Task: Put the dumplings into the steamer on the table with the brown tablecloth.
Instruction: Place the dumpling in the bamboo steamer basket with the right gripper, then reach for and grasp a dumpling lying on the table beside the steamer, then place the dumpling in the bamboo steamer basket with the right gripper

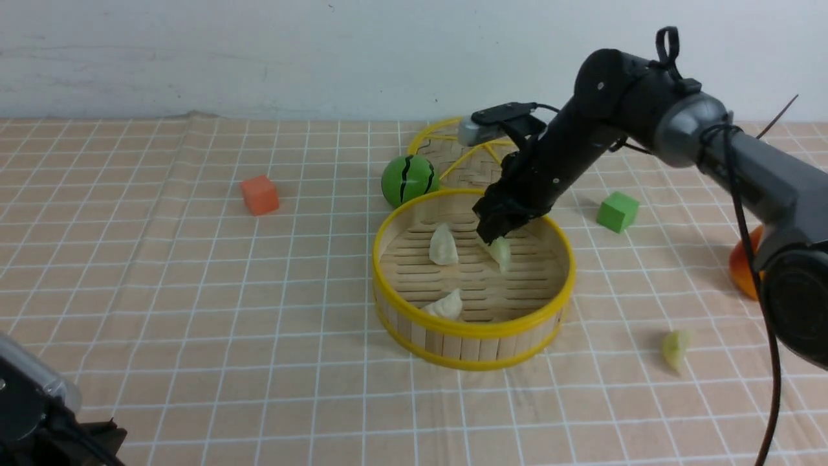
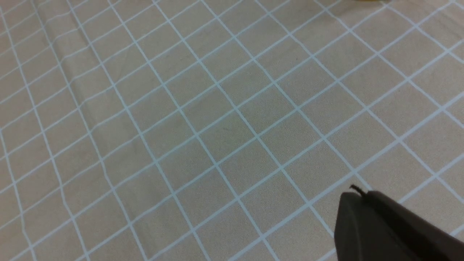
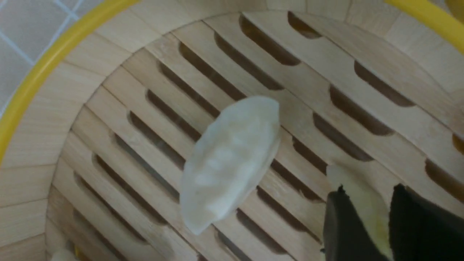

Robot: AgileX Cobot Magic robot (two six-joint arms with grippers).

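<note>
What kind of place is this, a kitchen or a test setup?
Probably a robot test bench: the right end effector has just let go of a toy dumpling in a bamboo steamer, with coloured cubes on gridded cloth.

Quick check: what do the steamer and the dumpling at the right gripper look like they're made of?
Steamer: pale bamboo or wood slats, matte, with visible grain; the yellow rims look like glossy plastic. Dumpling: probably moulded plastic or rubber, pale green, slightly translucent with a smooth sheen; hardness cannot be told.
</note>
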